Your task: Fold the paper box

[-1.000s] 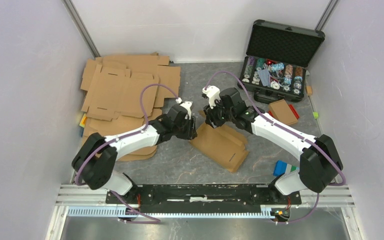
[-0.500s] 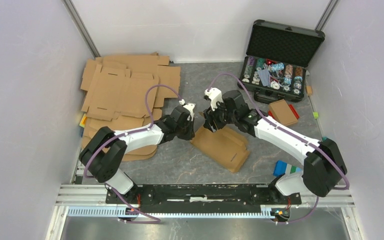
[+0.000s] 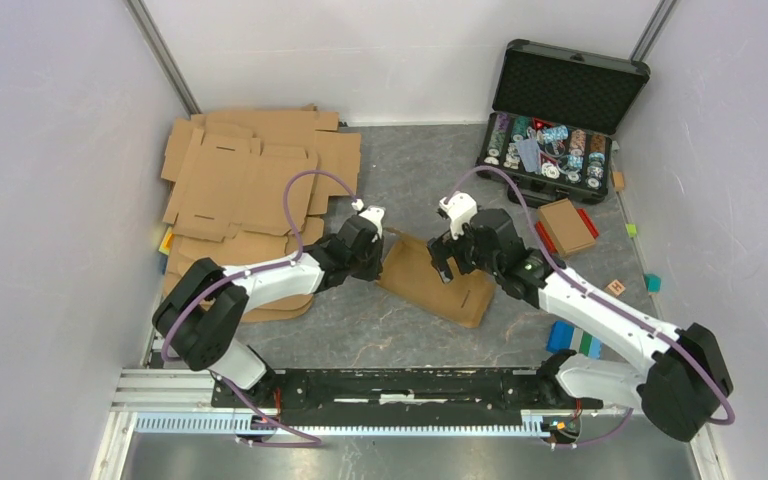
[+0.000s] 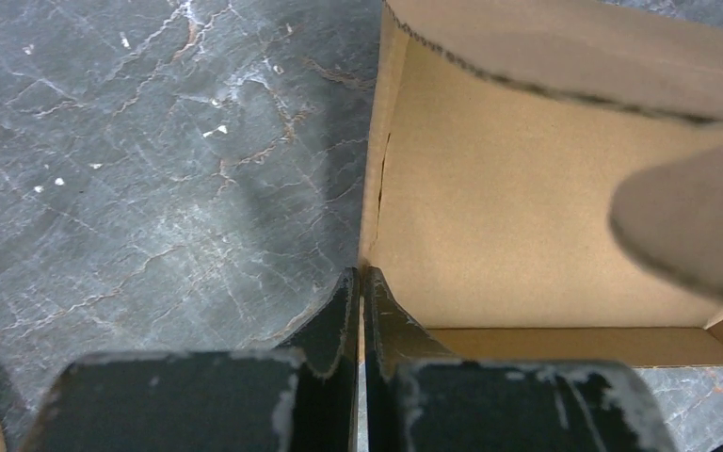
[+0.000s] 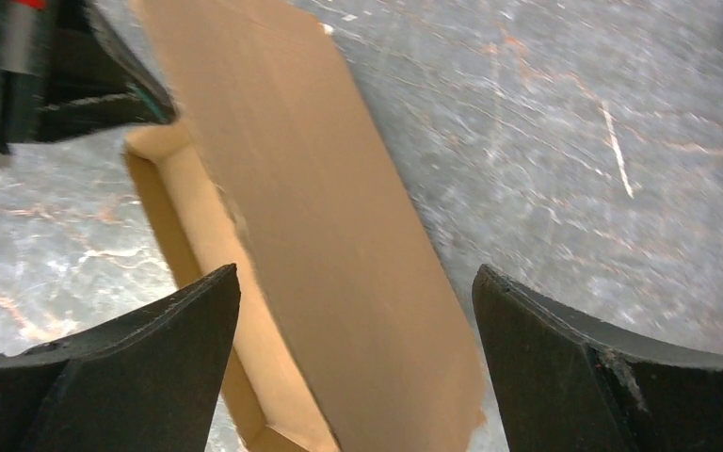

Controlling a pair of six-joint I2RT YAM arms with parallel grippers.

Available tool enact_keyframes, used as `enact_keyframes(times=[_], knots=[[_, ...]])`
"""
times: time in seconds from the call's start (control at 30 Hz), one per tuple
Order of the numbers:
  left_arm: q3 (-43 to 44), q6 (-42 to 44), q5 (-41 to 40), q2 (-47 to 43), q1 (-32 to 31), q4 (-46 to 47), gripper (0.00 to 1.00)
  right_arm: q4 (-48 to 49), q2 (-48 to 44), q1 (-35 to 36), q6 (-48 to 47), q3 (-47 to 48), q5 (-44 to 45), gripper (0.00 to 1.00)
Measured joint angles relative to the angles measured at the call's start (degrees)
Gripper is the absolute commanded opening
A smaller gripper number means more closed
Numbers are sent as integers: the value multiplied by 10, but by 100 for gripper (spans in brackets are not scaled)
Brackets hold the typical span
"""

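Looking in from the near edge, I see both arms reaching inward to the paper box [image 3: 440, 285], which lies on the grey surface [image 3: 360, 330] about midway out, between them. My left claw [image 4: 359, 282] is pinched tight on the box's upright side wall at its left end. The wrist view shows the thin cardboard edge caught between the two black fingers [image 4: 334, 320], with the box's open interior beyond. My right claw [image 5: 355, 278] stands spread wide above the box's flat top panel, and I can't see either finger touching cardboard. To the right of the box lie a blue block [image 3: 563, 335] and a small wooden cube [image 3: 617, 287]. Farther out, a stack of flat cardboard blanks [image 3: 245, 180] sits at far left, and an open black case [image 3: 570, 90] of poker chips at far right.
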Motion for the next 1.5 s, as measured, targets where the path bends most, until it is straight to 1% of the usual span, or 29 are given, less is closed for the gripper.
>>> enact_keyframes(times=[0.23, 0.47, 0.57, 0.63, 0.77, 0.87, 0.9, 1.0, 1.1, 1.17, 1.23, 1.33, 1.4, 1.5], knots=[[-1, 0, -21, -1, 0, -5, 2, 34, -99, 0, 25, -98, 109, 98], [-1, 0, -25, -1, 0, -5, 2, 72, -251, 0, 62, -206, 211, 98], [-1, 0, -25, -1, 0, -5, 2, 84, -294, 0, 71, -236, 234, 98], [-1, 0, -25, -1, 0, -5, 2, 85, -305, 0, 77, -243, 246, 98], [-1, 0, -26, -1, 0, -5, 2, 87, -284, -1, 98, -243, 254, 98], [-1, 0, -26, -1, 0, -5, 2, 73, -259, -9, 128, -243, 256, 89], [-1, 0, -26, -1, 0, -5, 2, 70, -256, -15, 136, -243, 255, 88], [-1, 0, -26, -1, 0, -5, 2, 75, -255, -61, 162, -251, 227, 86], [-1, 0, -26, -1, 0, -5, 2, 91, -240, -136, 175, -264, 165, 77], [-1, 0, -26, -1, 0, -5, 2, 102, -212, -177, 180, -266, 123, 76], [-1, 0, -26, -1, 0, -5, 2, 111, -182, -196, 183, -265, 95, 79], [-1, 0, -26, -1, 0, -5, 2, 123, -139, -209, 193, -257, 63, 89], [-1, 0, -26, -1, 0, -5, 2, 130, -111, -219, 201, -240, 46, 98], [-1, 0, -26, -1, 0, -6, 2, 146, -66, -243, 217, -202, 26, 98]])
